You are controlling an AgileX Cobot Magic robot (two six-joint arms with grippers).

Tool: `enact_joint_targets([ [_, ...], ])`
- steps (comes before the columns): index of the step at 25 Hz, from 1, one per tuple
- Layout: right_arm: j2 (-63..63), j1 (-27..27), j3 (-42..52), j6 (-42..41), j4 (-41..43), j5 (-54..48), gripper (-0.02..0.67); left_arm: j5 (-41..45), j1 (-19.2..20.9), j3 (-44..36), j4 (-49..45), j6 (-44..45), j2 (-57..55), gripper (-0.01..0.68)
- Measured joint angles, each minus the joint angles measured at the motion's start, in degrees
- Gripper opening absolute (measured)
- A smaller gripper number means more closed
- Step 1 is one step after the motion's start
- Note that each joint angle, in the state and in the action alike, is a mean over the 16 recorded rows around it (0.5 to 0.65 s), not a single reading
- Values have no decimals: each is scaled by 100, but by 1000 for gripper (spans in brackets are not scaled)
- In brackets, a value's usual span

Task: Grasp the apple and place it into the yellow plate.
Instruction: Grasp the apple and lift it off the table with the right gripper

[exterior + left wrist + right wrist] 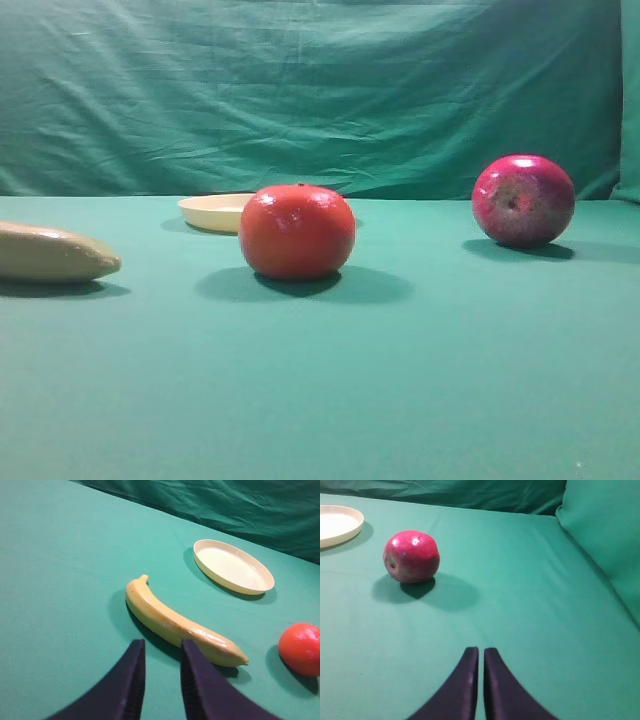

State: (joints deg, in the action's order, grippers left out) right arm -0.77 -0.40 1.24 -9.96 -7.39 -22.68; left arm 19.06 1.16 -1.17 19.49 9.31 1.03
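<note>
The apple is a glossy magenta-red fruit lying on its side on the green cloth at the right; it also shows in the right wrist view. The yellow plate sits at the back, partly hidden behind the orange-red fruit; the left wrist view shows it whole and empty, and the right wrist view shows its edge. My right gripper is shut and empty, well short of the apple. My left gripper is slightly open and empty, just short of the banana. Neither gripper shows in the exterior view.
An orange-red tomato-like fruit stands mid-table in front of the plate; it also shows in the left wrist view. A tan banana lies at the left, seen too from the left wrist. A green cloth backdrop hangs behind.
</note>
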Motion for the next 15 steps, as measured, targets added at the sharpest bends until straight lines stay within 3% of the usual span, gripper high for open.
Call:
enact_joint_targets([
  [15, 0, 0, 0, 0, 0, 0, 0, 0, 0, 0, 0, 0, 0, 157],
])
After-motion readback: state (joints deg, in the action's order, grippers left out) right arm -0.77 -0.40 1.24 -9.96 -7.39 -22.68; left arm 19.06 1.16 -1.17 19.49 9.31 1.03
